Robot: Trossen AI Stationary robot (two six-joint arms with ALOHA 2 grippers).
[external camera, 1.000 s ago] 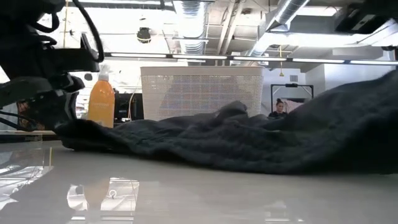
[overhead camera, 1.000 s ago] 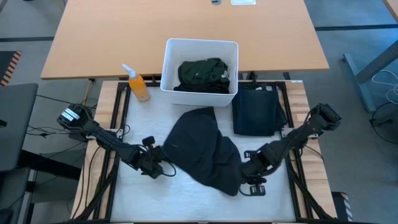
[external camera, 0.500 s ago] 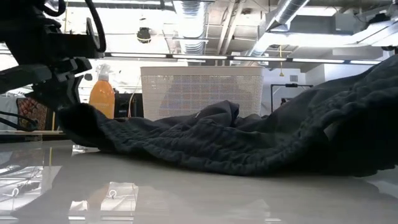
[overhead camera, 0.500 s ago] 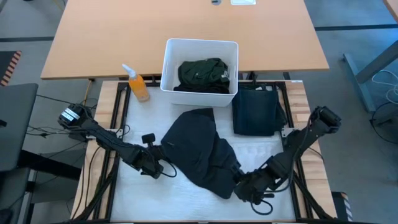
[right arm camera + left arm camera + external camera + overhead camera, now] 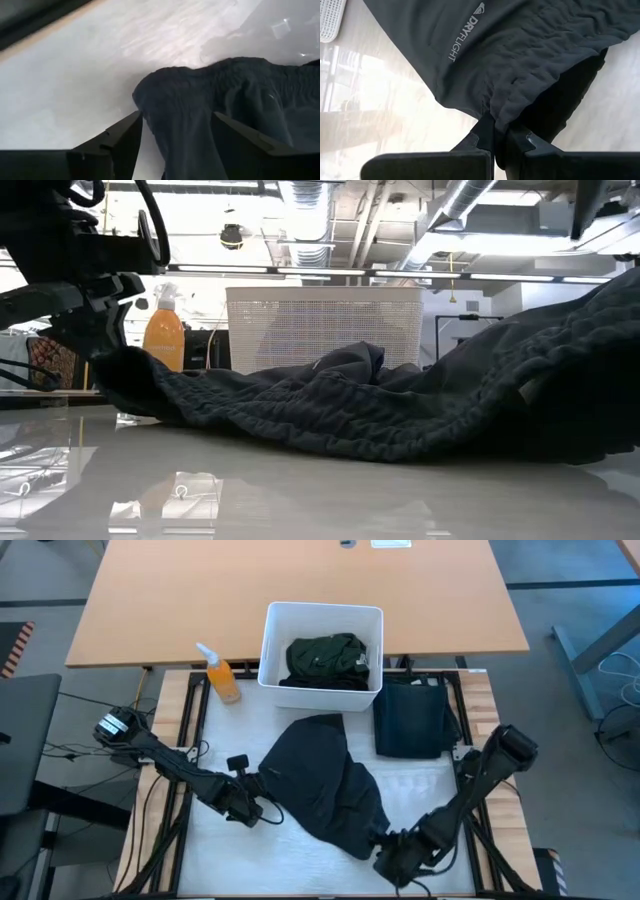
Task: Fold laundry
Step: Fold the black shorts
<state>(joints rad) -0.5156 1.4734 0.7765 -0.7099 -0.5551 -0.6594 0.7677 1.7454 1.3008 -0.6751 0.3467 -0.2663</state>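
Note:
A black garment (image 5: 325, 785) with a gathered elastic band lies crumpled on the white table top; in the low view the black garment (image 5: 400, 410) stretches across the table. My left gripper (image 5: 252, 808) is shut on its left edge. My right gripper (image 5: 387, 848) stands open at the garment's near right corner (image 5: 170, 95), one finger on each side of it. Whether those fingers touch the cloth, I cannot tell. My left gripper pinches the garment's gathered band (image 5: 492, 116) between its two fingertips (image 5: 485, 131), coming from the table's left and slanting down. That end (image 5: 125, 370) hangs lifted a little off the table; the rest of the cloth lies slack on it.
A white bin (image 5: 275, 650) with a dark green shirt (image 5: 325, 660) stands at the far edge, an orange spray bottle (image 5: 222, 678) to its left. Folded navy trousers (image 5: 410, 720) lie at the far right. Bare table top shows near the front edge.
My right gripper has gone toward the table's near edge and a little left along the garment's near right corner, rolling as it went. My left gripper has risen slightly, lifting the garment's left end off the table. The middle of the cloth has stayed in place.

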